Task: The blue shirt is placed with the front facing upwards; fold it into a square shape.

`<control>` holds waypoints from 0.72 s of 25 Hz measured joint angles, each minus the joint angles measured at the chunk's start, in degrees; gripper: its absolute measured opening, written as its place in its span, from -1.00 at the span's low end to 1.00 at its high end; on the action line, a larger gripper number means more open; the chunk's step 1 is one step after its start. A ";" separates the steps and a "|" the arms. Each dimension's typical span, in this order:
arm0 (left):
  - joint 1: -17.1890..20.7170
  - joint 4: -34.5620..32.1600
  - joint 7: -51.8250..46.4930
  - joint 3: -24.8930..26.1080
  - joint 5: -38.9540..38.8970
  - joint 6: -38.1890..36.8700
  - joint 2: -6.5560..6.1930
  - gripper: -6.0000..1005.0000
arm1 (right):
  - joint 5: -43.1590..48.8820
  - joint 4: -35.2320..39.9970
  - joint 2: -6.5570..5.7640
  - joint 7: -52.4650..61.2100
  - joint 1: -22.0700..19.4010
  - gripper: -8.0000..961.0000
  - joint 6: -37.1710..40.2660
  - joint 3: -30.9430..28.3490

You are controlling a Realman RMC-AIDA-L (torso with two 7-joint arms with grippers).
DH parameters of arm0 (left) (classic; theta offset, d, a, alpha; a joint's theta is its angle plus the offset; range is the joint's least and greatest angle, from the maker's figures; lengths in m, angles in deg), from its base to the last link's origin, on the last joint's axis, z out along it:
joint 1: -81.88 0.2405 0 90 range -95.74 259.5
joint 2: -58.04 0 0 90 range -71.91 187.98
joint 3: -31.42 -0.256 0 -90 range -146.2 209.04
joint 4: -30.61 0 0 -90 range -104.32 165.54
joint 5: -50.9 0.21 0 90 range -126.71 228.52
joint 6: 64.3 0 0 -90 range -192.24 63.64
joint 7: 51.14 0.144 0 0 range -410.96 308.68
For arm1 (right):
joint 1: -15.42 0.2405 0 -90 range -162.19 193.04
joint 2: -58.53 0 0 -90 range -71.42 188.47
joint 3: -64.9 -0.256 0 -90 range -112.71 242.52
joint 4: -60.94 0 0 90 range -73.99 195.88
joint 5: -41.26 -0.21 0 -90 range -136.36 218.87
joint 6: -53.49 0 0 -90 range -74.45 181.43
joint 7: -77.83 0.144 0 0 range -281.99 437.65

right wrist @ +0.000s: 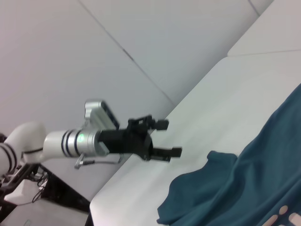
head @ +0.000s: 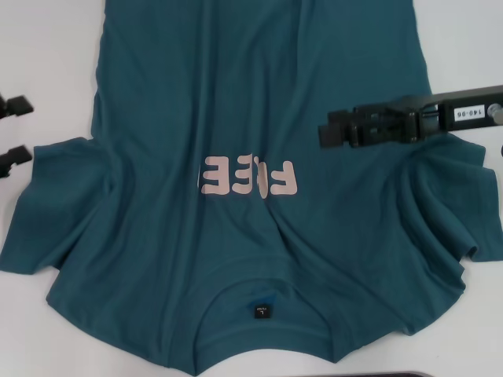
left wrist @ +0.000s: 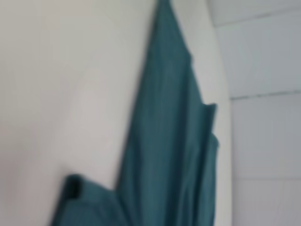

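Teal-blue cloth fills most of the white table (head: 47, 63): the blue shirt (head: 259, 118) lies flat with its front up. Nearest the robot is the round neck hole, with a small dark neck label (head: 261, 311) inside it. A bit farther up the chest are pale pink block letters (head: 250, 177), which read upside down from the head view. One short sleeve spreads out on each side, both a little bumpy and wrinkled. The body of the shirt runs on to the far end of the table. The left gripper (head: 14, 130) sits at the left edge of the head view, just beside the left sleeve and not touching it. Its two black fingers (right wrist: 164, 138) are spread apart with nothing between them, which shows well in the right wrist view. The right gripper (head: 324, 133) reaches in from the right side and hangs over the shirt, above the right sleeve. Whether its fingers are apart or together cannot be told.
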 joint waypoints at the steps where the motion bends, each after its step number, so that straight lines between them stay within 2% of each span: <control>1: 0.49 -0.64 -0.12 0.11 0.10 0.44 -0.35 0.82 | 0.00 0.01 -0.07 0.34 0.06 0.89 -0.11 -0.13; 8: 2.88 -1.09 -0.40 0.08 0.46 3.03 -0.59 0.79 | 0.00 0.06 -0.58 0.75 0.30 0.89 -0.40 -2.26; 12: 2.94 -1.09 -0.43 -0.26 2.90 3.85 -0.61 0.69 | 0.00 0.03 -0.61 0.77 0.34 0.89 -0.41 -2.48; 18: 2.33 -1.11 0.08 -0.33 5.68 4.60 -0.60 0.66 | 0.01 -0.08 -0.59 0.80 0.25 0.89 -0.49 -2.58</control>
